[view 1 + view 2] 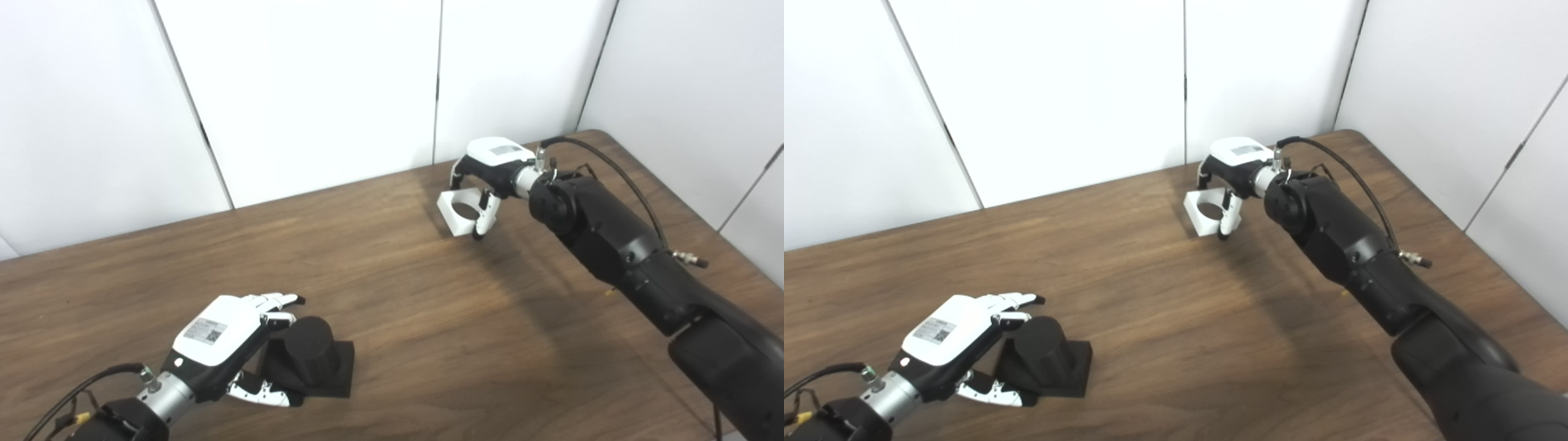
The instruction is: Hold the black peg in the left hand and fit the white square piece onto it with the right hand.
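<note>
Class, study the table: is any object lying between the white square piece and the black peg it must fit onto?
Nothing visible does. Bare wooden table separates the white square piece, at the right hand, from the black peg beside the left hand.

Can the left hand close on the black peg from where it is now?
Probably yes. The left hand is open around the black peg, fingers on the far side and thumb on the near side, with nothing between them and the peg.
</note>
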Available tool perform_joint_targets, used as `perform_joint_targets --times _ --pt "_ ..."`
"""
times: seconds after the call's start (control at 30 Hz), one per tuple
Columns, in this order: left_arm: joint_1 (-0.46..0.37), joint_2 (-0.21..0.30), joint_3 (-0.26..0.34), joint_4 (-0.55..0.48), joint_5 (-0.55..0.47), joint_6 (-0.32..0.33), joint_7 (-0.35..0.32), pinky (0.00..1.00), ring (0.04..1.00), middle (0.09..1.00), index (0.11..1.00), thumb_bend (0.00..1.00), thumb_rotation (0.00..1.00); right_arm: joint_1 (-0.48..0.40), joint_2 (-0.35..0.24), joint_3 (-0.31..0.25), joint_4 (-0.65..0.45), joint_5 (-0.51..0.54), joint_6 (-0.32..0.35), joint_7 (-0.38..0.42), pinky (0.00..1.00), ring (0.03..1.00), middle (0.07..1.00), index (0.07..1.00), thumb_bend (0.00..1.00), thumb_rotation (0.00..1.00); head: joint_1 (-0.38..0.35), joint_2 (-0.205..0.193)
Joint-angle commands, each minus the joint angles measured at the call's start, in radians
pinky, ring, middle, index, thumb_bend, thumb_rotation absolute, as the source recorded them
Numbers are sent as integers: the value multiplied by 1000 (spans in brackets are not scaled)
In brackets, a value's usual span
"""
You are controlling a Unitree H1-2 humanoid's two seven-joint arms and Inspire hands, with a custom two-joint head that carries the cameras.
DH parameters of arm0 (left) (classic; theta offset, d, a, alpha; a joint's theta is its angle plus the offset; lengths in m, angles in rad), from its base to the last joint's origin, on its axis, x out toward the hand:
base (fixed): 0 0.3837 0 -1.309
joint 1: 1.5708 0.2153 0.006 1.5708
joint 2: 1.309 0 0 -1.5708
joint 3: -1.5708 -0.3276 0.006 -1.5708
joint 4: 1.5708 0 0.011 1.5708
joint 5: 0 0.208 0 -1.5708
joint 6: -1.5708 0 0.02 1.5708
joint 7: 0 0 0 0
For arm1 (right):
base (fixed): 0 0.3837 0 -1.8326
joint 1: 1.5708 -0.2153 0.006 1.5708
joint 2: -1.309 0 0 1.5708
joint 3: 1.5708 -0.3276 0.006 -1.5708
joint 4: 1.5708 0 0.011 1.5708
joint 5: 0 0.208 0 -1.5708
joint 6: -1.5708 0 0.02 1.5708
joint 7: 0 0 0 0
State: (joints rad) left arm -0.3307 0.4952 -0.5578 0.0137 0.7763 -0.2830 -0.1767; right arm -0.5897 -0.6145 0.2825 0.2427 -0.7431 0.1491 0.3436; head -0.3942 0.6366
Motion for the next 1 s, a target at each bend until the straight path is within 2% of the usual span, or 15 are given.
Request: perform_joint_targets --times 0.0,0.2,0.4,0.73,0.8,0.97 --pt "41 36 -37 30 45 -4 -100 807 875 886 491 524 65 -34 -30 -35 -61 19 -21 -24 712 817 764 479 517 131 0 0" --pt "39 32 -38 29 47 2 -107 807 879 891 491 524 65 -16 -30 -50 -162 66 -28 13 709 793 747 478 516 132 51 24" --pt "33 16 -38 28 47 19 -123 821 890 902 491 524 66 -2 -19 -54 -280 78 6 72 730 792 750 479 517 134 128 45" --pt "16 -16 -37 57 52 25 -104 810 876 899 492 524 70 4 -10 -54 -373 122 -50 94 684 779 740 479 517 134 255 75" --pt "11 -27 -40 59 58 39 -111 813 879 905 492 524 71 5 -8 -55 -403 131 -56 104 665 773 735 479 517 133 299 82" --pt "2 -46 -45 61 66 60 -117 820 886 912 492 523 71 4 0 -51 -466 154 -57 141 630 766 731 478 519 131 339 90"
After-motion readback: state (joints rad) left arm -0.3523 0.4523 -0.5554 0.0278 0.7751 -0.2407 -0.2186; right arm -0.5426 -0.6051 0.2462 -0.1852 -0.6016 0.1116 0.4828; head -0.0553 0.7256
